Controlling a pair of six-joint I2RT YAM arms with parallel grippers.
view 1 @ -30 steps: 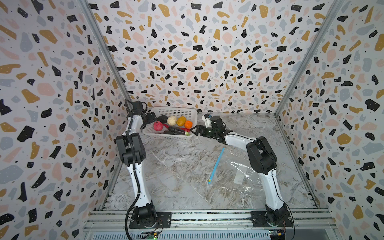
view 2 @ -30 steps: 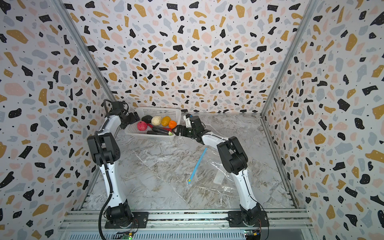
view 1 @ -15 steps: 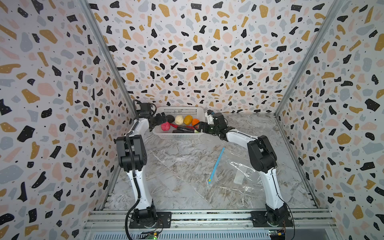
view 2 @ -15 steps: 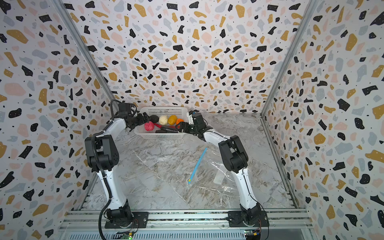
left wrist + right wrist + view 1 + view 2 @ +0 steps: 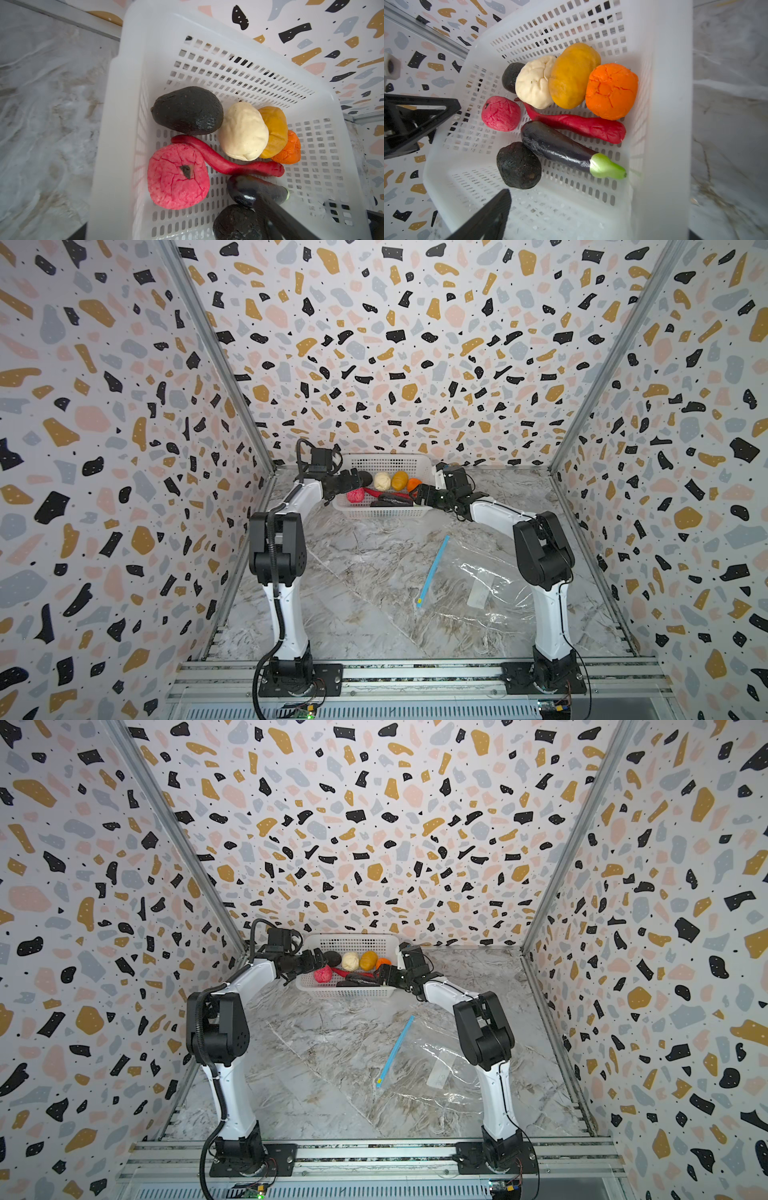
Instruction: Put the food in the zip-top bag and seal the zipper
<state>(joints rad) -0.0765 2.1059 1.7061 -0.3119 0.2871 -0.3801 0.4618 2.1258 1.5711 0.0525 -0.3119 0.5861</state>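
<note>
The food lies in a white perforated basket (image 5: 386, 512) at the back: pink-red ball (image 5: 501, 113), cream lump (image 5: 535, 82), yellow-brown potato (image 5: 574, 75), orange (image 5: 611, 91), red chili (image 5: 581, 124), eggplant (image 5: 556, 145) and two black ovals (image 5: 519, 165). My left gripper (image 5: 357, 482) is open at the basket's left wall, with one finger (image 5: 280, 218) over the eggplant. My right gripper (image 5: 419, 494) is open at the right wall. The clear zip-top bag (image 5: 490, 614) lies flat at the front right, its light blue zipper (image 5: 432, 568) running diagonally. Nothing is held.
The basket stands close to the patterned back wall. Enclosure walls close in both sides. Both arm bases sit on the rail at the front edge. A white label (image 5: 480, 592) shows on the bag, beside the right arm's upright link.
The basket with the food has slid right along the back wall. The left gripper moved right with it, and so did the right gripper.
</note>
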